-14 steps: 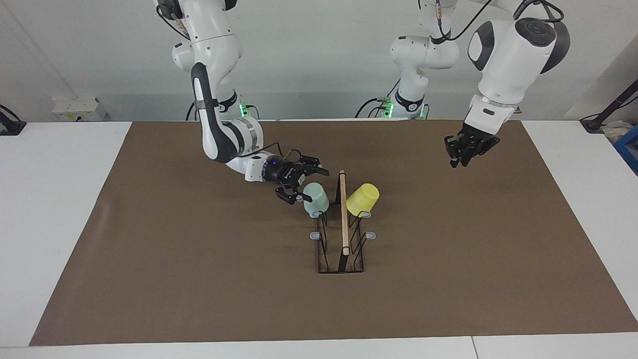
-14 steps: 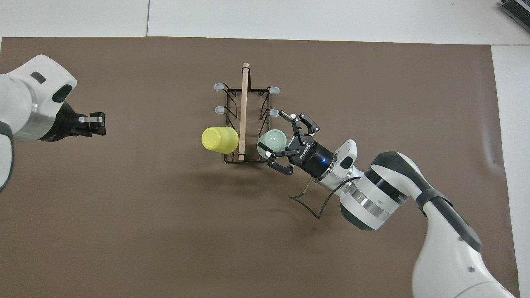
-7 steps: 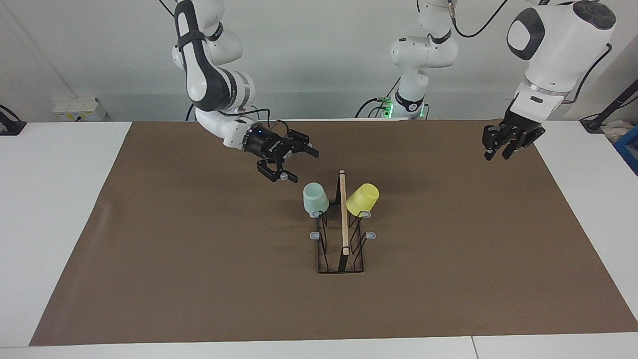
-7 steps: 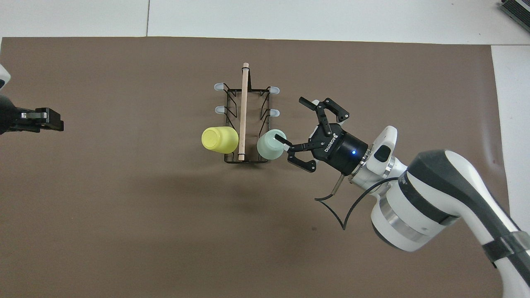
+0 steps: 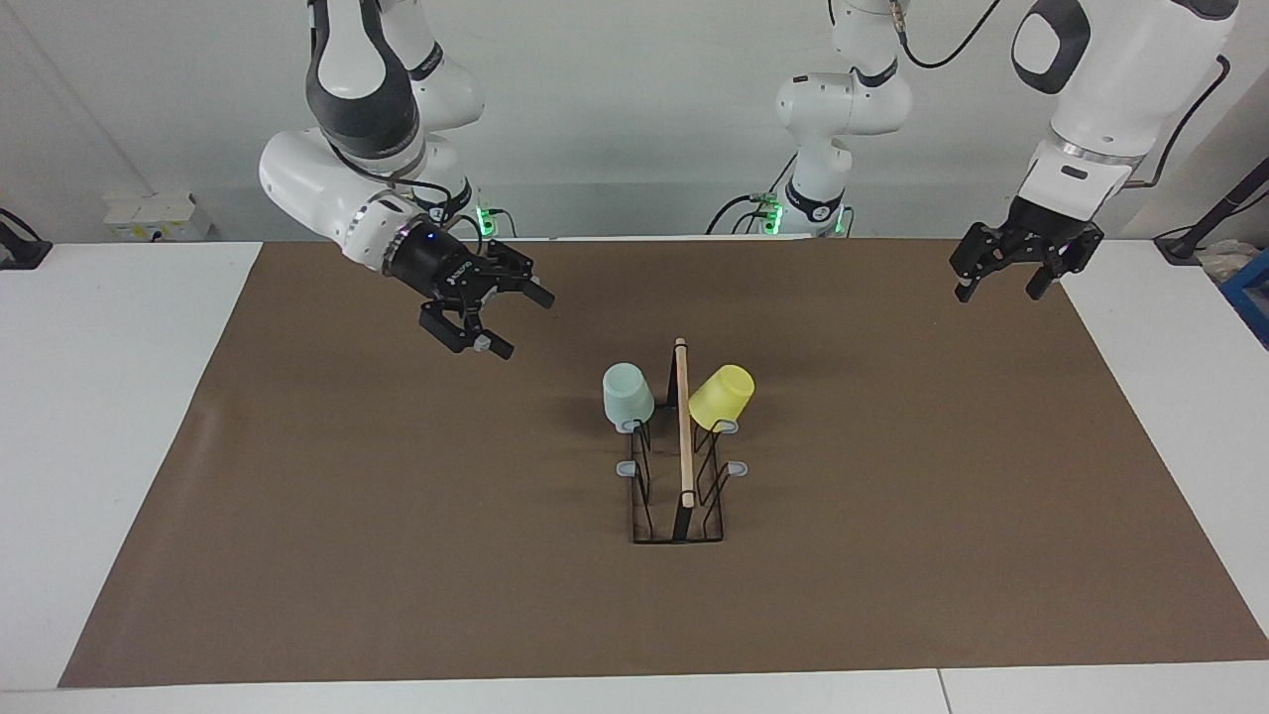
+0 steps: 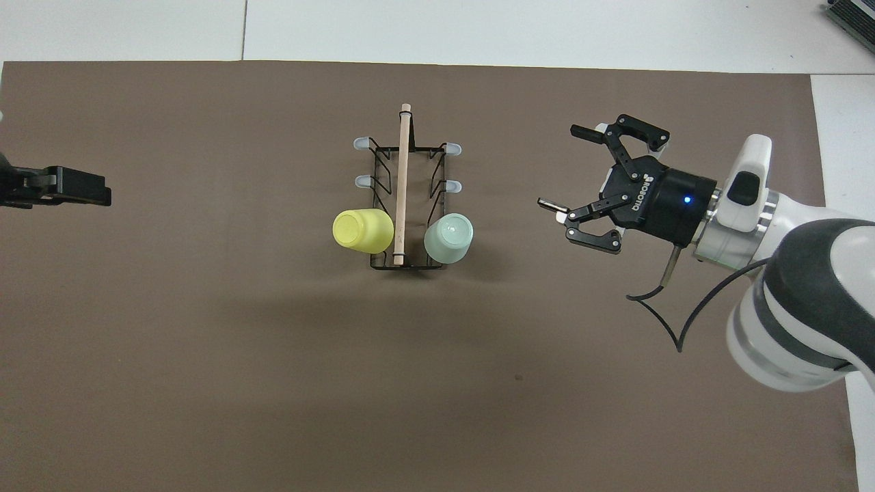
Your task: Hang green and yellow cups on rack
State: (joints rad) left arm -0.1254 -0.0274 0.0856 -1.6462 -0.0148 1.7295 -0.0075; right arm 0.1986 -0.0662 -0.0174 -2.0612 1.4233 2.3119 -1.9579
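Note:
The black wire rack [image 5: 642, 496] with its wooden rod [image 6: 402, 178] stands mid-mat. The mint green cup [image 5: 628, 394] hangs upside down on the peg nearest the robots on the side toward the right arm's end; it also shows in the overhead view [image 6: 448, 238]. The yellow cup [image 5: 722, 396] hangs tilted on the matching peg on the side toward the left arm's end [image 6: 362, 230]. My right gripper [image 5: 527, 327] is open and empty, up over bare mat, well clear of the green cup [image 6: 562, 166]. My left gripper [image 5: 998, 290] is open and empty over the mat's edge at its own end [image 6: 102, 195].
Grey-tipped pegs [image 5: 627, 468] [image 5: 737, 467] farther from the robots carry nothing. The brown mat [image 5: 397, 555] covers most of the white table [image 5: 109, 397]. A blue box [image 5: 1251, 297] sits at the table edge at the left arm's end.
My right gripper has drawn back open from beside the green cup, rising and moving toward its own end. The left gripper has moved out toward its end. Both cups stay on their pegs.

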